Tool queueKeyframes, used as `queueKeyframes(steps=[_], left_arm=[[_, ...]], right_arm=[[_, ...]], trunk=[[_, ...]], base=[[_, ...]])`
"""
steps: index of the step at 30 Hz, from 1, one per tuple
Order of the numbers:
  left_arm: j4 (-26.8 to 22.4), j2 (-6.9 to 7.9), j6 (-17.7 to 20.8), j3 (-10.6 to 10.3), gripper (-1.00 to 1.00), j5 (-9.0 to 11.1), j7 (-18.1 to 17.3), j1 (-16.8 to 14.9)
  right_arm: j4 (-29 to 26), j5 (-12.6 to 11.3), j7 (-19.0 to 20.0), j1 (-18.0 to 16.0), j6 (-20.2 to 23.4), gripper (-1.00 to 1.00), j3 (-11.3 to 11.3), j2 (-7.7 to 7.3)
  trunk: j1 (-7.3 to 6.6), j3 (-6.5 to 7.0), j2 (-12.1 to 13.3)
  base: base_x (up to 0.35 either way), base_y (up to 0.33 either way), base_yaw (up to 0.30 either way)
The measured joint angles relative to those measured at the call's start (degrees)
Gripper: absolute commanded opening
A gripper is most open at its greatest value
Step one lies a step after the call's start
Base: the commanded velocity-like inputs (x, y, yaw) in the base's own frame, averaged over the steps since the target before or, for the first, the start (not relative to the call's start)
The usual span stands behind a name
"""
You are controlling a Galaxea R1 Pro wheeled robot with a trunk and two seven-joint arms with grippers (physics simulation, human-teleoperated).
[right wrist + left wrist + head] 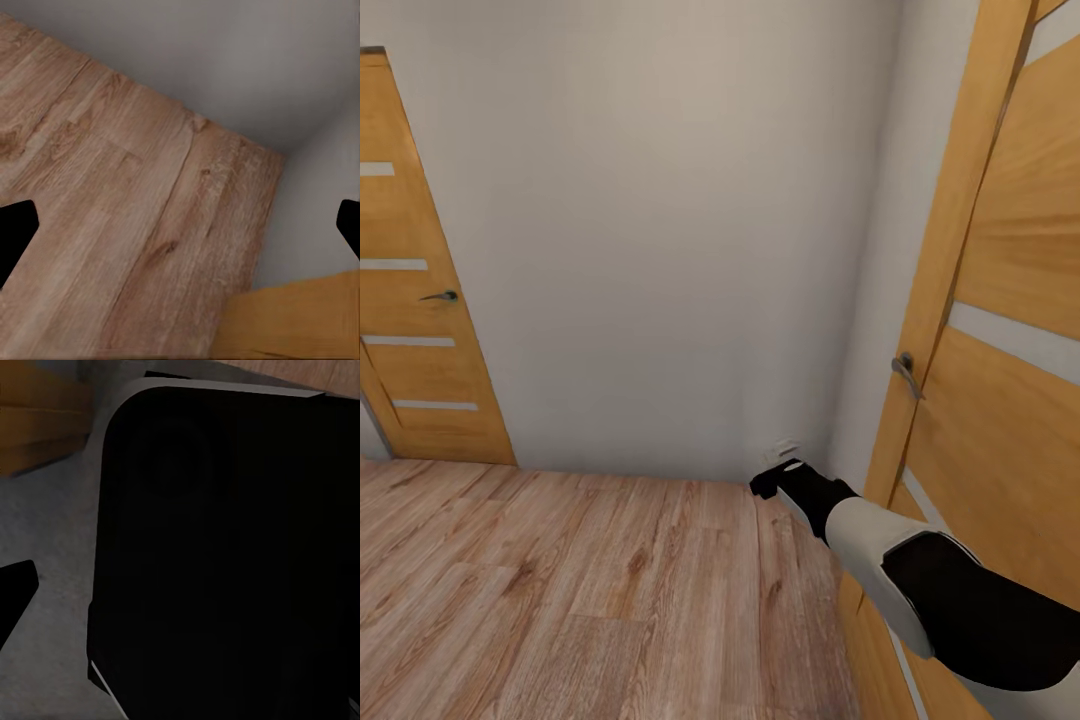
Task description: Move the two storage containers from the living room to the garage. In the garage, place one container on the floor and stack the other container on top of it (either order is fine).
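The two storage containers are out of view. I face a corner of a room with a light wood plank floor (560,590) and a pale wall (660,250). My right arm reaches forward and low toward that corner, its gripper (772,478) a little above the floor. In the right wrist view the right gripper (187,232) is open, with bare planks between its black fingertips (15,240). In the left wrist view one black finger (15,589) of my left gripper sits far out at the picture's edge, beside a large black part of my own body (225,555).
A wooden door (410,330) with a dark handle (440,296) stands at the left. Another wooden door (1010,380) with a metal handle (905,372) is close along my right arm. The wall in the corner is bare.
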Motion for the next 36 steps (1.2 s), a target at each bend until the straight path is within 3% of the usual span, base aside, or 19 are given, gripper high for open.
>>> queueKeyframes(steps=[23, 36], left_arm=[[0.00, 0.09, 0.00, 0.00, 1.00, 0.08, -0.05, 0.00], [-0.01, 0.09, 0.00, 0.00, 1.00, 0.07, -0.05, 0.00]], right_arm=[[2.13, -0.66, -0.26, 0.04, 0.44, 1.00, -0.01, 0.00], [2.21, -1.01, -0.20, 0.01, 0.30, 1.00, -0.03, 0.00]], trunk=[[-0.02, 0.00, 0.00], [0.00, 0.00, 0.00]], base=[[0.293, 0.000, 0.003], [0.074, 0.000, 0.227]])
